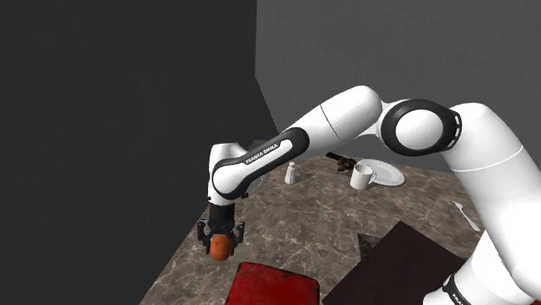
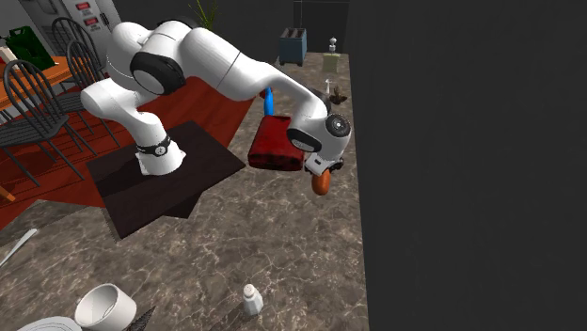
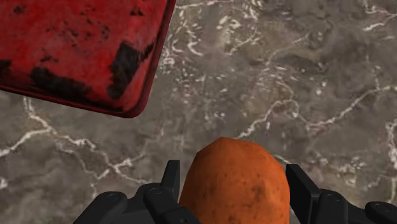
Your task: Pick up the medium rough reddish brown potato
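The reddish brown potato [image 3: 236,184] sits clasped between my black fingers, well above the marble counter [image 3: 286,76]. From the shoulder view the gripper [image 1: 220,236] hangs straight down with the potato [image 1: 220,249] at its tip, near the counter's edge by the dark wall. In the second exterior view the same potato [image 2: 321,183] hangs under the gripper [image 2: 320,173], clear of the surface. The gripper is shut on the potato.
A red and black block [image 3: 76,51] lies on the counter close beside the gripper, also the block [image 1: 273,284]. A white mug [image 1: 361,178], a plate [image 1: 387,172] and a small shaker [image 1: 290,173] stand further back. A dark mat [image 2: 160,183] lies under the arm's base.
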Available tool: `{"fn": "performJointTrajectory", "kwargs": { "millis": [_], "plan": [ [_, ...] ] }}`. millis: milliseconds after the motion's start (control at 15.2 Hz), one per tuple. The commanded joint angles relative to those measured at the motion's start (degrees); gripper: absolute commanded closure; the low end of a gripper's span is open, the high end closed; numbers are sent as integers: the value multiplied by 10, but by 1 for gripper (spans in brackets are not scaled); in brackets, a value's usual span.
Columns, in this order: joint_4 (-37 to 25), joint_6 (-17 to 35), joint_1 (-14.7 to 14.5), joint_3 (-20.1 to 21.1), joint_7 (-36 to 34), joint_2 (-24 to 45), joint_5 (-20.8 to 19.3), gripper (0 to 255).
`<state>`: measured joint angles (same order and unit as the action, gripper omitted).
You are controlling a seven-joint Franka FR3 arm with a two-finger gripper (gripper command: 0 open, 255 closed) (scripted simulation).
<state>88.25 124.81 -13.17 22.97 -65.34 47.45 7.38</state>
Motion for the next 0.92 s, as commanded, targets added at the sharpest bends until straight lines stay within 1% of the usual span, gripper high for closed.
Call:
{"fn": "performJointTrajectory", "kwargs": {
  "millis": [0,726,858],
  "plan": [
    [3,-8,3,2,-1,-11,2,255],
    [3,-59,12,12,-14,-65,10,255],
    [3,-59,12,12,-14,-65,11,255]
  ]
}}
